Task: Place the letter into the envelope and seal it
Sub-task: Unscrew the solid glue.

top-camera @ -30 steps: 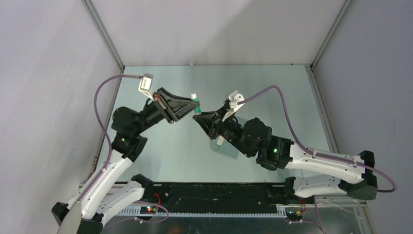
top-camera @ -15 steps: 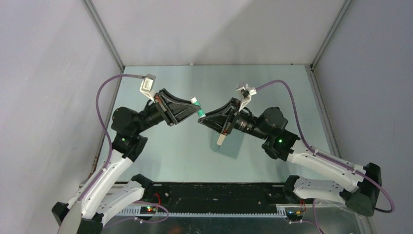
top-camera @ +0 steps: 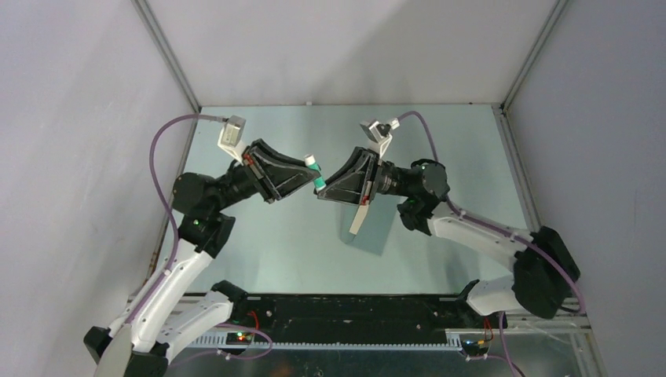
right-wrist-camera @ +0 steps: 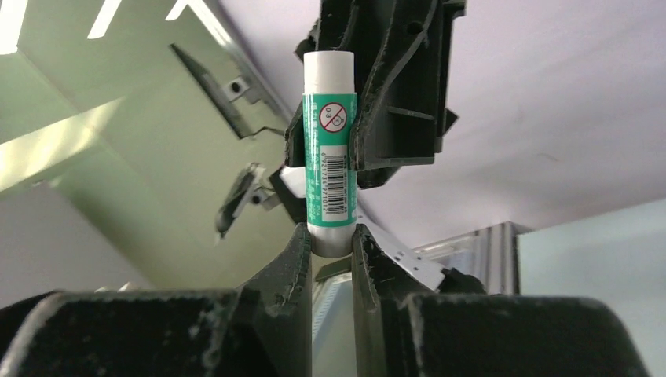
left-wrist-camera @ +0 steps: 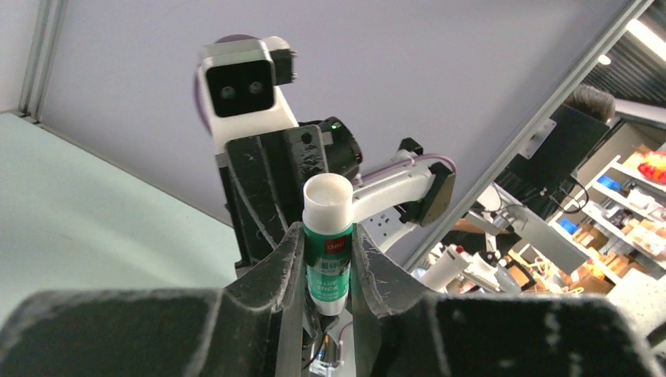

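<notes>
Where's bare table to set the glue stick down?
Bare: the far strip of the pale green tabletop along the back wall, and the near-left patch between the left arm and the flat teal-grey envelope. Crowded: mid-table, where the left gripper and right gripper meet at the white-capped green glue stick.

The envelope lies flat on the table, right of centre towards the near edge, a teal-grey rectangle slightly darker than the surface, its far end hidden. The letter shows only as a narrow tan strip slanting along the envelope's left edge
</notes>
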